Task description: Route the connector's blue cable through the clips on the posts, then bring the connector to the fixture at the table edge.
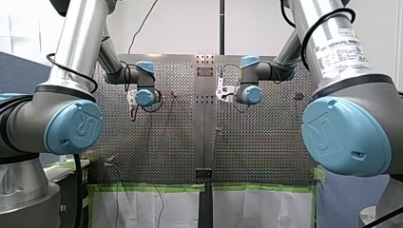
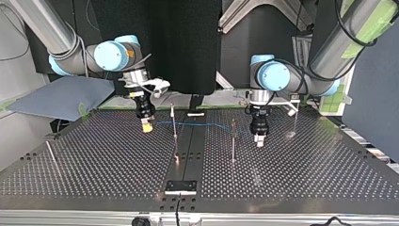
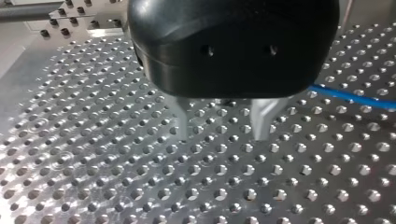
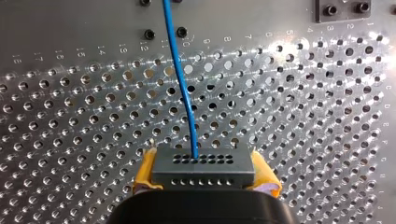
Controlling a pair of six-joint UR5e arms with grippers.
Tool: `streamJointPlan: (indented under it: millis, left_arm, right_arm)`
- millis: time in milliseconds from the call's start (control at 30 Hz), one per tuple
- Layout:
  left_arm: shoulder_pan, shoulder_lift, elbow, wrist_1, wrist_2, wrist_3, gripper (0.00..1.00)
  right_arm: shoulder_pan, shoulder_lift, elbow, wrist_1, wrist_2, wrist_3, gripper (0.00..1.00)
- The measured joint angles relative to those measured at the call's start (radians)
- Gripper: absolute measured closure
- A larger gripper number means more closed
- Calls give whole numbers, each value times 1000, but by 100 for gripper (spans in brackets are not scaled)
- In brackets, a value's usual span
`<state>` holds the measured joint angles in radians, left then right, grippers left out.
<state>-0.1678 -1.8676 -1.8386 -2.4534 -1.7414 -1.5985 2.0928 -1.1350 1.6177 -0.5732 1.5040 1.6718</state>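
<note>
In the right wrist view my right gripper (image 4: 205,175) has its yellow pads (image 4: 145,173) shut on a small grey connector (image 4: 201,161). A blue cable (image 4: 180,70) leaves the connector's face and runs ahead over the plate. In the top view my right gripper (image 2: 147,125) hangs at the left, well above the table. From it the blue cable (image 2: 202,125) stretches past two thin posts (image 2: 174,123) (image 2: 233,141) towards my left gripper (image 2: 259,139). In the left wrist view my left gripper (image 3: 222,135) is open, with nothing between its metal fingers (image 3: 183,126); the cable (image 3: 355,96) lies beside it.
A dark fixture plate (image 2: 180,187) sits at the table's near edge in the top view. Other thin posts stand at the top view's far left (image 2: 50,151) and right (image 2: 294,123). The perforated table (image 2: 94,165) stretches wide around them.
</note>
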Motion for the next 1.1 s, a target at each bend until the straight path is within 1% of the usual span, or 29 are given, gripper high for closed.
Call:
streamJointPlan:
  millis: [167,300,400,500,800,1000,1100]
  left_arm:
    - [0,0,0,-29,8,-5,1]
    - [0,1,-4,-59,39,-7,1]
    - [1,6,-18,-68,62,-13,1]
    - [3,20,-38,-60,88,-33,1]
    - [14,84,-103,3,167,-109,1]
    - [11,92,-130,5,215,-157,1]
    - [9,93,-149,3,241,-167,1]
  right_arm:
    - [0,0,0,3,-1,0,100]
    - [1,0,0,4,-1,0,100]
    - [1,0,0,7,-1,0,100]
    - [1,0,0,9,-1,0,100]
    - [0,1,0,10,-1,-1,100]
    - [0,1,0,11,-1,-1,100]
    - [1,1,0,11,-1,-1,100]
